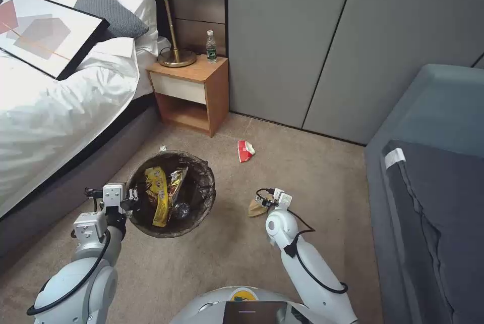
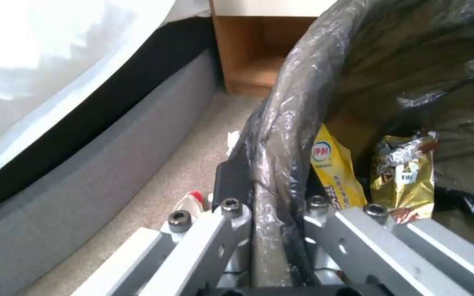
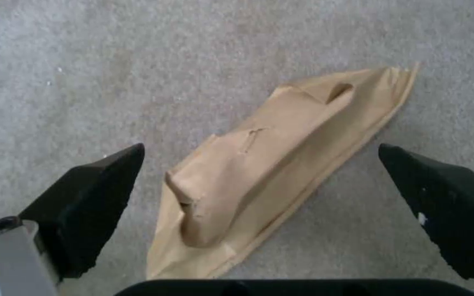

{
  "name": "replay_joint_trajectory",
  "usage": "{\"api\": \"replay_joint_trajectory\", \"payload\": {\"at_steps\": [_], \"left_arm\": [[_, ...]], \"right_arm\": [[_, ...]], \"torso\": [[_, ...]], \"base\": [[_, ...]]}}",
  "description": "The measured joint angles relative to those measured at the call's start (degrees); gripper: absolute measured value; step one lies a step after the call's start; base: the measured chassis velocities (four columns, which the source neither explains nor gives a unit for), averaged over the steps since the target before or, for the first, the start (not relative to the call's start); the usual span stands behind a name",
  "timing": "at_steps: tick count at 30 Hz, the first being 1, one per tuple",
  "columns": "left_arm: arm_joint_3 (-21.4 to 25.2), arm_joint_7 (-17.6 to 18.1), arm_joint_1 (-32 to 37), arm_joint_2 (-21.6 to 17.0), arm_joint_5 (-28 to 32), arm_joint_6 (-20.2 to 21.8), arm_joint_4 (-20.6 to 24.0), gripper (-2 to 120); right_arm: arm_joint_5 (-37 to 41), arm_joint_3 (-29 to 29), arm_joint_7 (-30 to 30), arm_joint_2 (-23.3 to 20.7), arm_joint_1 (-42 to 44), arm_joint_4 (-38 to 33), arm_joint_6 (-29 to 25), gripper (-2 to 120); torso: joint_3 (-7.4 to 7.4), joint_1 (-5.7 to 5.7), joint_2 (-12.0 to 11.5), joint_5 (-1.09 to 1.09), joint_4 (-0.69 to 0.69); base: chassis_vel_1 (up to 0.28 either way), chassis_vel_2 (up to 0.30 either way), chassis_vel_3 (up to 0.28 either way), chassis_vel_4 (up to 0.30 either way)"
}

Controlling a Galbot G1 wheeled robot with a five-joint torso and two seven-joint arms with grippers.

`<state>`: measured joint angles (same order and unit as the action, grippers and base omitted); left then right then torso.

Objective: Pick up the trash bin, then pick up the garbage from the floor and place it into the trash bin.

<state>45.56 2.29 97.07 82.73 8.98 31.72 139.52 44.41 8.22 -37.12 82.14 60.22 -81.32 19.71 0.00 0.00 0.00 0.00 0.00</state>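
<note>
My left gripper has its fingers clamped on the rim of the small round bin with its crinkled dark liner, beside the bed. My right gripper hangs wide open, fingers either side of the crumpled brown paper scrap on the carpet.

The trash bin's liner is crinkled dark brown-black, holding a yellow snack wrapper and a gold one. A tan paper scrap and a red-and-white crushed cup lie on beige carpet.
</note>
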Motion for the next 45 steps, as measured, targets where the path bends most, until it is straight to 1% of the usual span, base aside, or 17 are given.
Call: {"api": "replay_joint_trajectory", "payload": {"at_steps": [12, 25, 30, 32, 34, 35, 36, 37, 39, 40, 42, 43, 44, 45], "left_arm": [[0.05, -0.06, -0.29, -0.19, 0.02, -0.14, -0.63, 4], [0.00, -0.13, -0.61, -0.22, 0.05, -0.37, -1.15, 4], [-0.02, -0.18, -0.61, -0.21, -0.04, -0.51, -1.31, 4], [-0.04, -0.20, -0.64, -0.21, -0.05, -0.51, -1.34, 4], [-0.13, -0.20, -0.75, -0.22, -0.07, -0.52, -1.37, 4], [-0.17, -0.21, -0.78, -0.22, -0.08, -0.52, -1.37, 4], [-0.17, -0.21, -0.78, -0.22, -0.08, -0.52, -1.37, 4], [-0.22, -0.22, -0.83, -0.22, -0.09, -0.52, -1.40, 4], [-0.26, -0.24, -0.88, -0.22, -0.11, -0.52, -1.42, 4], [-0.26, -0.24, -0.88, -0.22, -0.11, -0.52, -1.42, 4], [-0.26, -0.26, -0.88, -0.22, -0.12, -0.52, -1.46, 4], [-0.26, -0.28, -0.87, -0.22, -0.13, -0.52, -1.47, 4], [-0.26, -0.36, -0.86, -0.22, -0.14, -0.52, -1.52, 4], [-0.26, -0.36, -0.86, -0.22, -0.14, -0.52, -1.52, 4]], "right_arm": [[0.60, -0.23, 0.17, 2.36, -3.66, 7.95, -0.95, 100], [0.78, -0.56, 0.48, 2.75, -5.05, 11.62, -1.99, 100], [1.00, -0.57, 0.85, 2.69, -5.42, 12.57, -2.17, 96], [1.32, -0.57, 0.90, 2.72, -5.65, 13.09, -2.32, 89], [1.41, -0.63, 0.96, 2.78, -5.76, 13.33, -2.55, 79], [1.41, -0.69, 0.97, 2.80, -5.76, 13.33, -2.62, 76], [1.41, -0.69, 0.97, 2.80, -5.76, 13.33, -2.62, 76], [1.41, -0.76, 0.97, 2.81, -5.76, 13.29, -2.69, 69], [1.42, -0.82, 0.97, 2.82, -5.75, 13.21, -2.72, 62], [1.42, -0.82, 0.97, 2.82, -5.75, 13.21, -2.72, 62], [1.42, -0.88, 0.97, 2.80, -5.68, 13.10, -2.74, 50], [1.42, -0.90, 0.97, 2.78, -5.64, 13.07, -2.74, 47], [1.41, -0.92, 0.97, 2.76, -5.60, 13.06, -2.74, 42], [1.41, -0.92, 0.97, 2.76, -5.60, 13.06, -2.74, 42]], "torso": [[0.00, 0.00, 0.00, 0.01, 0.01], [0.00, 0.00, 0.00, 0.01, 0.00], [0.00, 0.00, 0.00, 0.00, 0.00], [0.00, 0.00, 0.00, 0.00, 0.00], [0.00, 0.00, 0.00, 0.00, 0.00], [0.00, 0.00, 0.00, 0.00, 0.00], [0.00, 0.00, 0.00, 0.00, 0.00], [0.00, 0.00, 0.00, 0.01, 0.00], [0.00, 0.00, 0.00, 0.00, 0.00], [0.00, 0.00, 0.00, 0.00, 0.00], [0.00, 0.00, 0.00, 0.00, 0.00], [0.00, 0.00, 0.00, 0.00, 0.00], [0.00, 0.00, 0.00, 0.00, 0.00], [0.00, 0.00, 0.00, 0.00, 0.00]], "base": [[0.000, 0.000, 0.000, 0.000], [0.000, 0.000, 0.000, 0.000], [0.000, 0.000, 0.000, 0.000], [0.000, 0.000, 0.000, 0.000], [0.000, 0.000, 0.000, 0.000], [0.000, 0.000, 0.000, 0.000], [0.000, 0.000, 0.000, 0.000], [0.000, 0.000, 0.000, 0.000], [0.000, 0.000, 0.000, 0.000], [0.000, 0.000, 0.000, 0.000], [0.000, 0.000, 0.000, 0.000], [0.000, 0.000, 0.000, 0.000], [0.000, 0.000, 0.000, 0.000], [0.000, 0.000, 0.000, 0.000]]}}
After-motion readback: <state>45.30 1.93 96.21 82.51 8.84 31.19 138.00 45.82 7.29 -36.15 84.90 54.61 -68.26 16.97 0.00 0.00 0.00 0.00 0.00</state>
